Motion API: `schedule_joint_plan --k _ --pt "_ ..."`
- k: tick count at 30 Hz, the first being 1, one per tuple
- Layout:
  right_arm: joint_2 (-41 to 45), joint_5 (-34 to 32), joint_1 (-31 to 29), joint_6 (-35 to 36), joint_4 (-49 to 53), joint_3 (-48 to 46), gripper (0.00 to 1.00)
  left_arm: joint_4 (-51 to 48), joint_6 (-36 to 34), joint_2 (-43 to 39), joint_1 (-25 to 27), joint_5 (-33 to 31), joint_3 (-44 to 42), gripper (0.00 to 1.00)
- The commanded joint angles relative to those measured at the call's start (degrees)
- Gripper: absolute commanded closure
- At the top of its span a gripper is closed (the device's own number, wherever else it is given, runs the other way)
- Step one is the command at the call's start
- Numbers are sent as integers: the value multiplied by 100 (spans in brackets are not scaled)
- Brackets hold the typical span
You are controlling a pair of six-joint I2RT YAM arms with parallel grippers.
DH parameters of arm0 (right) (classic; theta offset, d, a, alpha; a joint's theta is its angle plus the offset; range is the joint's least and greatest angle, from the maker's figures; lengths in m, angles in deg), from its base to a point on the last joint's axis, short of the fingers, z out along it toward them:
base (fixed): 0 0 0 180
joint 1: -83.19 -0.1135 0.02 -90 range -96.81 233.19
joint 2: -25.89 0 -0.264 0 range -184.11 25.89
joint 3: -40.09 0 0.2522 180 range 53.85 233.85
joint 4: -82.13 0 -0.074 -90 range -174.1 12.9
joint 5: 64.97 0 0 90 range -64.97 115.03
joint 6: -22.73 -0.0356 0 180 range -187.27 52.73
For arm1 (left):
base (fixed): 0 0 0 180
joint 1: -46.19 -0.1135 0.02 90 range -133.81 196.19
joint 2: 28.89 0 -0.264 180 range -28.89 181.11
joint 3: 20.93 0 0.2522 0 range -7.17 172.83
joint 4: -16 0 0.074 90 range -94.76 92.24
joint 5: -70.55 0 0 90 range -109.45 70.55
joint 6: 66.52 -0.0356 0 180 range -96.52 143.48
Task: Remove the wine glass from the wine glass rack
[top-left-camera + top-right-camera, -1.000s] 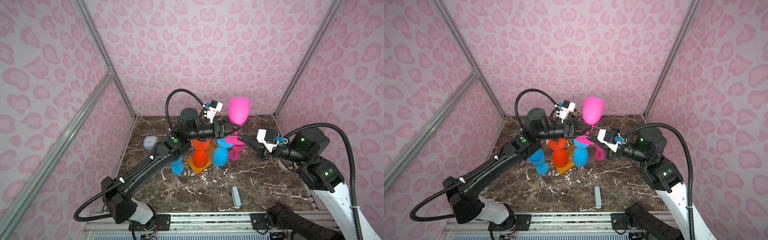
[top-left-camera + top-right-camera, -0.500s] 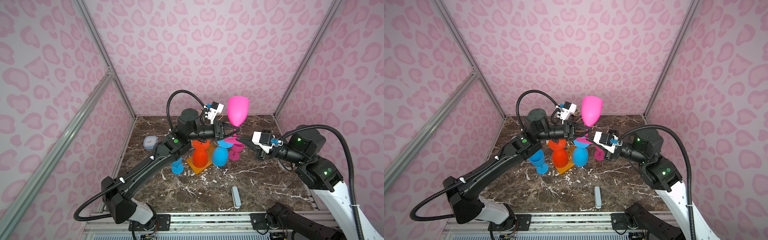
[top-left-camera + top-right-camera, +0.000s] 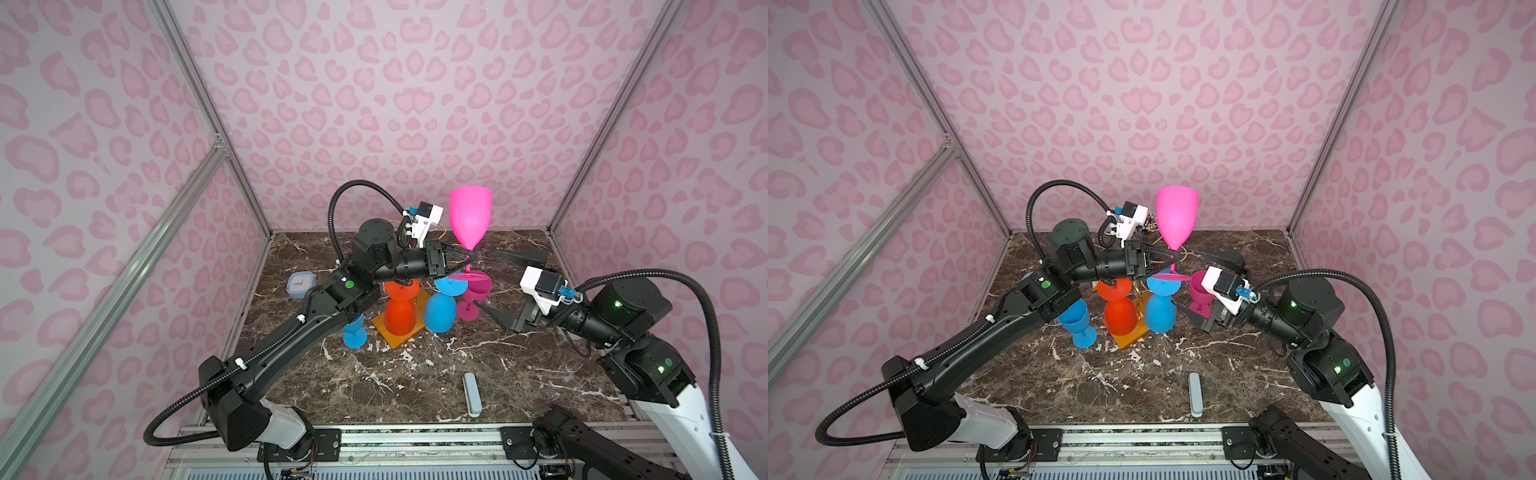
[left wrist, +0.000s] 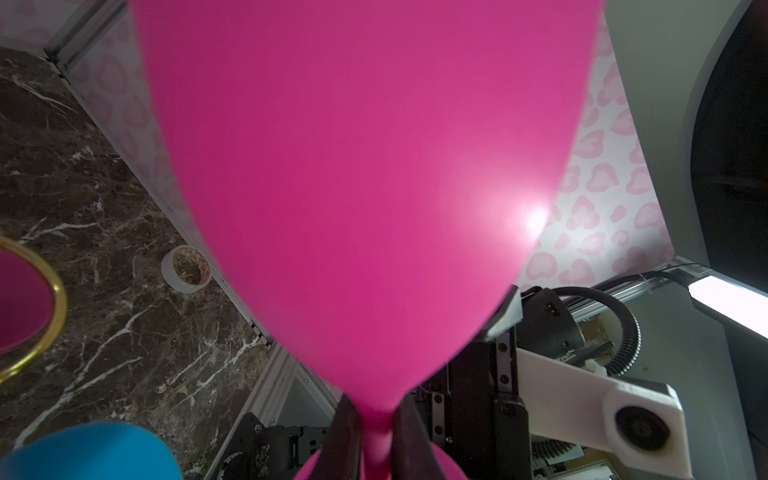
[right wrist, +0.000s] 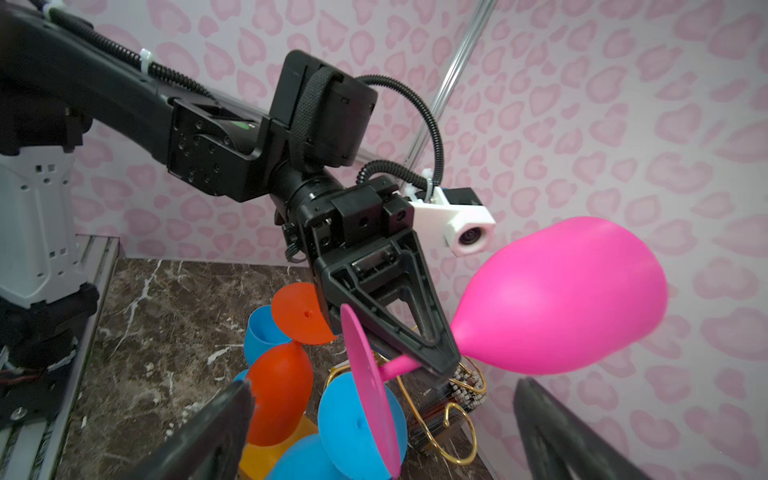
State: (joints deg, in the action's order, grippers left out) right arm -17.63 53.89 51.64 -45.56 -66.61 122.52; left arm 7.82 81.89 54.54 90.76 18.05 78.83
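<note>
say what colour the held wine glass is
The wine glass is hot pink; clearest in right wrist view.

pink wine glass, stem clamped in hand

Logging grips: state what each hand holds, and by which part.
The left hand holds the raised pink glass by its stem, between bowl and foot. The right hand is open and holds nothing.

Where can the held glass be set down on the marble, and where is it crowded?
Bare marble lies in front, between the rack and the grey bar, and right of that bar. Crowded: round the rack, with a blue glass and standing pink glass beside it.
</note>
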Motion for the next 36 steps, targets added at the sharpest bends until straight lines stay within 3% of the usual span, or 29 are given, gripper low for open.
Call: schedule_joint_plan --k 1,5,8,12,14,18,21,28,34,36 --pt "175 -1287 0 -991 -862 -130 0 -73 -781 -76 -78 -355 287 97" --pt "157 -3217 10 -2166 -815 -2 0 -616 -1834 -237 -135 -846 629 97" --pt "50 -3860 104 -2590 -627 95 0 -1217 -2859 -502 -134 -1539 699 97" --pt "-332 -3967 434 -3079 -127 285 0 -1826 -4079 -873 -138 -2451 655 97" --pt "-523 -3549 902 -3657 109 365 0 -2038 -4732 -986 -125 -2797 703 97" --pt "-684 -1172 2310 -5443 -502 -56 0 -2181 -6113 -1122 -73 -3463 526 97" --pt "-926 -306 2992 -6220 -764 -215 0 -2126 -7243 -1173 26 -4005 312 97" --pt "-1401 1082 3451 -6130 -155 343 2 -2017 -8952 -951 42 -4529 380 97" --pt "-1457 1718 3562 -6030 69 712 27 -1789 -9967 -665 53 -4738 443 97" --pt "-1449 1885 3594 -6093 74 822 30 -1779 -10262 -614 77 -4775 501 97"
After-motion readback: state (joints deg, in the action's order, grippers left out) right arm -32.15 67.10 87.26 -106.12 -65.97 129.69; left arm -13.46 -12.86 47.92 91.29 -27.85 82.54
